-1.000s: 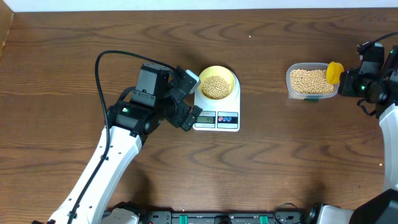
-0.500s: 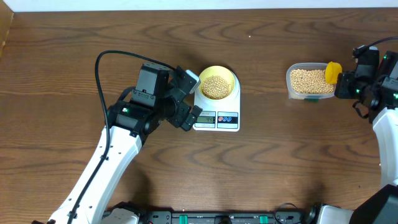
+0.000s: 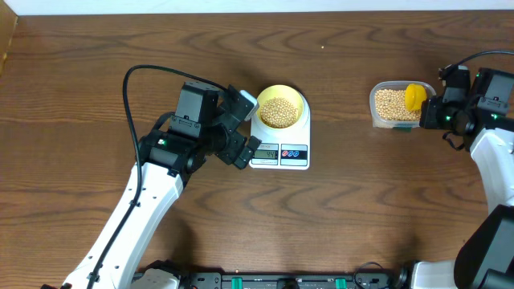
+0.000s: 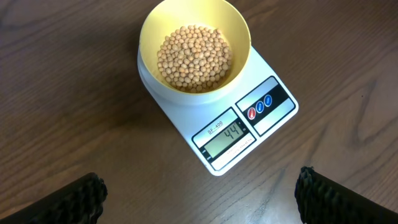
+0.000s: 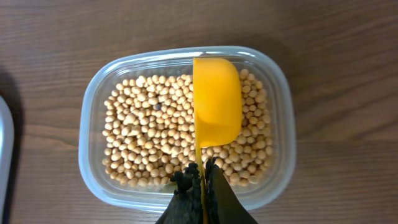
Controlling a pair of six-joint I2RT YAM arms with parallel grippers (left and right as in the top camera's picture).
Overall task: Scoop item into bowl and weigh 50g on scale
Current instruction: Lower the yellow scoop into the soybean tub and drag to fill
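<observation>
The pale yellow bowl (image 3: 280, 106) (image 4: 194, 46) holds tan beans (image 4: 193, 57) and sits on the white scale (image 3: 290, 152) (image 4: 249, 127), whose display reads 44. My left gripper (image 3: 245, 143) (image 4: 199, 205) is open and empty, just left of the scale. My right gripper (image 3: 430, 108) (image 5: 202, 177) is shut on the handle of a yellow scoop (image 3: 414, 96) (image 5: 216, 101). The scoop lies over the beans (image 5: 149, 140) in the clear plastic container (image 3: 401, 104) (image 5: 90, 158), turned so I see its rounded back.
The brown wooden table (image 3: 361, 209) carries only the scale and the container. The table's far edge (image 3: 257, 11) runs along the top. A black cable (image 3: 136, 72) loops from my left arm.
My right gripper has moved left with the scoop, from the container's right rim to over the beans inside. The left arm, bowl and scale have not moved.
</observation>
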